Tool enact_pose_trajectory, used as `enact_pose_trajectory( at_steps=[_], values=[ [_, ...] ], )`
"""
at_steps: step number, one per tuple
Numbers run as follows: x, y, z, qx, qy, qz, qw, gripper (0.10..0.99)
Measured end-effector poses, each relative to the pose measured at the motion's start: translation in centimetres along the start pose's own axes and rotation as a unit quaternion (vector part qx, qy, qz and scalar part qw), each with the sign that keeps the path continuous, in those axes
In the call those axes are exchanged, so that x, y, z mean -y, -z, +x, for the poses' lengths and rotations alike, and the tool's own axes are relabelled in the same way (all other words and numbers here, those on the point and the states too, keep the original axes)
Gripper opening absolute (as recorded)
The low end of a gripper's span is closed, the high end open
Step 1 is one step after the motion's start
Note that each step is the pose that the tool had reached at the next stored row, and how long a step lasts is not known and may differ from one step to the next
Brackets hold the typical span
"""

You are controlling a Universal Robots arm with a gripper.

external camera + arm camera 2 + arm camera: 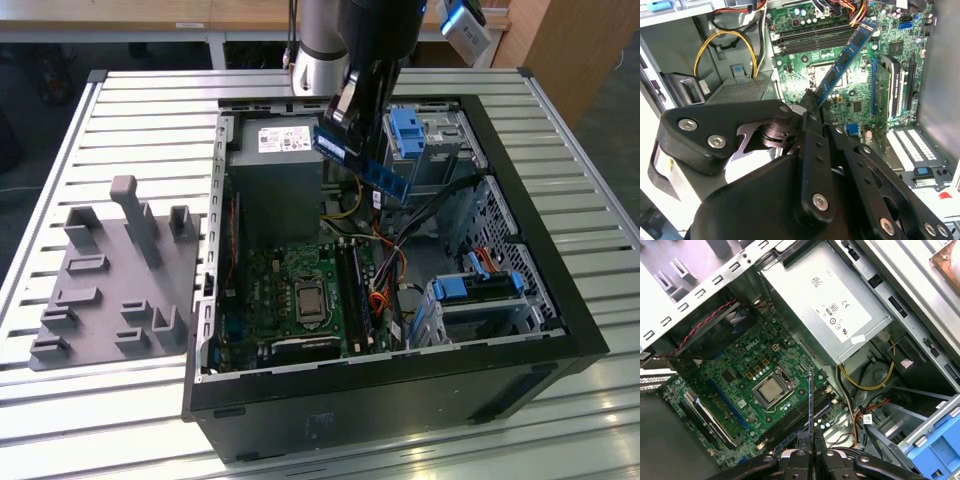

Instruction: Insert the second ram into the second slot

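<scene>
End effector clamped narrow near the middle of the second ram; the dark-blue stick is tilted in the second wrist view and edge-on in the first wrist view. Below it and well apart lies the green motherboard, with memory slots beside the processor socket; stick is turned at a clear angle to the slots. Beyond, grey power supply inside the open computer case on the slatted table.

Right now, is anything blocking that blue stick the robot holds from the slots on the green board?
Nothing visible does. The gripper holds the second ram in open air above the motherboard, and the memory slots below lie uncovered; orange cables run beside them, not across.
</scene>
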State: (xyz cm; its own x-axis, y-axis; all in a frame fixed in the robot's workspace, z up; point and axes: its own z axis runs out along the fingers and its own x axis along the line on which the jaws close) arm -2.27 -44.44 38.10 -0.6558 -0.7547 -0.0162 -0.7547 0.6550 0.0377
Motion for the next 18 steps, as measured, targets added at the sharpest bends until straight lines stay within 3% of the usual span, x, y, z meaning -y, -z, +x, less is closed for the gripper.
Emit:
enact_pose_trajectory(
  at_steps=[18],
  values=[
    [0.00, 0.00, 0.00, 0.0021, -0.056, 0.0009, 0.9984, 0.137]
  ],
)
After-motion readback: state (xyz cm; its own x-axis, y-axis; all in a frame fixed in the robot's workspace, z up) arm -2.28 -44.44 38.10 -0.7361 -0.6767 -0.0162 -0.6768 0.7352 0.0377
